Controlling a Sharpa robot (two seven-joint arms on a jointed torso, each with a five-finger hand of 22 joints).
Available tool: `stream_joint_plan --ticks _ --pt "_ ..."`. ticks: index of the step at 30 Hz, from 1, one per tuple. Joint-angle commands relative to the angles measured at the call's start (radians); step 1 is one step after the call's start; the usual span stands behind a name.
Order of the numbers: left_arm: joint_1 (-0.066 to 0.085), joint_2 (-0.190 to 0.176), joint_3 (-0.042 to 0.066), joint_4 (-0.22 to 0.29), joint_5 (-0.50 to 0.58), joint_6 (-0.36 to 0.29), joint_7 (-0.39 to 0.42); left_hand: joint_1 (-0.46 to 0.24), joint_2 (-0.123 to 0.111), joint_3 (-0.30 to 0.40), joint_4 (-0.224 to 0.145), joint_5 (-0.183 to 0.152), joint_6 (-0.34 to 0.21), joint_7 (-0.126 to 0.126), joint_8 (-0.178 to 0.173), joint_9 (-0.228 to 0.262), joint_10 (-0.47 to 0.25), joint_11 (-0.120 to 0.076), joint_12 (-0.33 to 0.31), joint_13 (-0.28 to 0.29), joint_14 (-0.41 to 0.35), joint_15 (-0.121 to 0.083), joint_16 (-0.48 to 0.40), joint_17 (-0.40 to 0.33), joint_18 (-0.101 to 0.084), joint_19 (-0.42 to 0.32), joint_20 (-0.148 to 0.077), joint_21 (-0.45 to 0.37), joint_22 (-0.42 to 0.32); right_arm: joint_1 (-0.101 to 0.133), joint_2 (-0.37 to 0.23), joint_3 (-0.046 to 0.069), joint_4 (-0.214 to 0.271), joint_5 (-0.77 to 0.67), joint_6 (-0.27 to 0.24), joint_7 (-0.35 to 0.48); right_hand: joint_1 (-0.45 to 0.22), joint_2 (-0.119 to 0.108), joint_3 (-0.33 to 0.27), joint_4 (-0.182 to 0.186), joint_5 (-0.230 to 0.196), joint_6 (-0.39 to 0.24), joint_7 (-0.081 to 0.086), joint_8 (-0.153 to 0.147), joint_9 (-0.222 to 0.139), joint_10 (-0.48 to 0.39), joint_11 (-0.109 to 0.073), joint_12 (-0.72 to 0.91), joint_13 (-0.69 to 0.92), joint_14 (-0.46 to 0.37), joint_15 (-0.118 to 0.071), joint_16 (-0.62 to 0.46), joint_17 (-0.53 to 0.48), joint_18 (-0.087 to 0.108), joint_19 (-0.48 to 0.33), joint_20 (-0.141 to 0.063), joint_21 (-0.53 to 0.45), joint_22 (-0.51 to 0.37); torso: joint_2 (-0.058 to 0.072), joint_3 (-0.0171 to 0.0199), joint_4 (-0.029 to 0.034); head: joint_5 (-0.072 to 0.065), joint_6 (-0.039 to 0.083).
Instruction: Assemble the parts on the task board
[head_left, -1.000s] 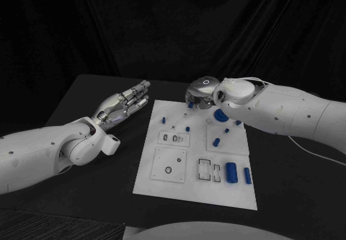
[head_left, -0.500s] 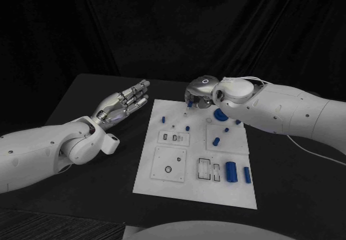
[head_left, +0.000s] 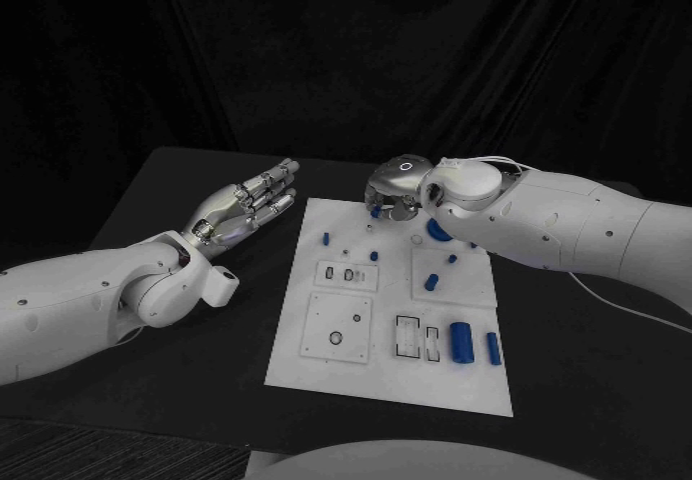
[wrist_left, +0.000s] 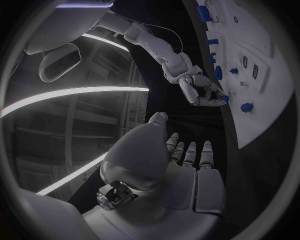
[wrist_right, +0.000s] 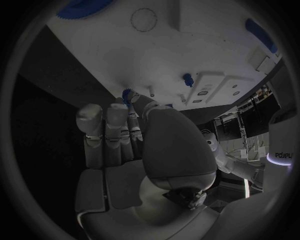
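**Right robot hand works a small blue part at the far edge of the task board**

The right robot hand (head_left: 397, 193) hangs over the far edge of the task board (head_left: 389, 385), fingers curled down around a small blue part (head_left: 378, 211). The left wrist view shows the fingertips closed together with blue at their tips, so I judge the part is pinched, though how firmly I cannot tell. In the right wrist view a blue piece (wrist_right: 130, 96) sits just at the fingertips, above the white board.

The left robot hand (head_left: 242, 208) is held off the board's left side above the desk (head_left: 188, 180), palm facing inward, fingers apart and nearly straight, holding nothing.

To do this step well, the right robot hand should probably keep the part pinched near its upper end so its lower end stays free, bring it squarely over its seat, and lower it straight without tilting. Pushing at an angle risks jamming it or dragging it across the board.

The held part is too hidden by the fingers to read its long axis with certainty; it appears roughly upright, pointing down at the board. The large blue cylinder (head_left: 462, 342) near the board's near right lies flat, its long axis running near to far.
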Motion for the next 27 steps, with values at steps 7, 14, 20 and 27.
stream_joint_plan --ticks 7,14,20,27 --pt "-0.001 0.005 0.001 -0.005 0.001 0.016 0.114 0.003 0.009 0.009 -0.003 0.002 0.0 0.008 0.001 0.0 -0.002 0.01 -0.004 -0.001 -0.002 0.005 -0.004 -0.001 0.002 0.001 0.009 -0.006 -0.002 -0.007 -0.002 -0.001 0.002 -0.008 0.034 -0.021 -0.013 -0.012 0.003 0.009 0.001 -0.056 -0.014 -0.038 -0.014 -0.027 0.017 -0.031 0.0 -0.009 0.015 -0.007 -0.01 -0.015 -0.009 0.008 -0.014 -0.002 -0.002 0.0007 -0.0006 0.001 -0.003" --pt "-0.001 0.009 0.001 -0.01 0.001 0.019 0.112 0.004 0.01 0.011 -0.004 0.002 0.0 0.008 0.001 0.0 -0.002 0.01 -0.004 -0.001 -0.002 0.005 -0.004 -0.001 0.003 0.001 0.01 -0.006 -0.002 -0.012 -0.002 -0.001 0.002 -0.008 0.081 -0.058 -0.018 -0.038 0.001 0.01 -0.005 -0.196 -0.063 -0.082 -0.061 -0.138 0.034 -0.089 -0.001 -0.053 0.031 -0.049 -0.067 -0.005 -0.052 0.021 -0.068 -0.04 -0.001 0.0008 0.0003 0.001 -0.004" --pt "-0.001 0.01 0.001 -0.013 0.001 0.021 0.109 0.004 0.01 0.011 -0.004 0.002 0.0 0.008 0.001 0.0 -0.002 0.01 -0.004 -0.001 -0.002 0.005 -0.004 -0.001 0.003 0.001 0.01 -0.006 -0.002 -0.014 -0.01 -0.001 -0.001 -0.008 0.059 -0.087 0.0 -0.028 -0.097 0.004 -0.014 -0.658 -0.135 -0.099 -0.206 -0.328 0.053 -0.081 0.013 -0.135 0.05 -0.094 -0.142 0.011 -0.121 0.043 -0.155 -0.084 -0.001 0.0004 0.0006 0.003 -0.003" --pt "-0.001 0.011 0.001 -0.02 0.001 0.026 0.107 0.004 0.011 0.014 -0.005 0.0 -0.002 0.01 0.001 0.0 -0.002 0.012 -0.004 -0.001 -0.002 0.004 -0.004 -0.001 0.004 0.001 0.011 -0.006 -0.002 -0.011 -0.047 -0.001 0.03 -0.008 -0.071 -0.089 0.01 -0.018 -0.127 0.023 -0.012 -0.65 -0.132 -0.09 -0.212 -0.353 0.056 -0.058 0.018 -0.141 0.051 -0.088 -0.141 0.012 -0.124 0.046 -0.165 -0.079 -0.001 0.0004 0.0007 0.0 -0.001"
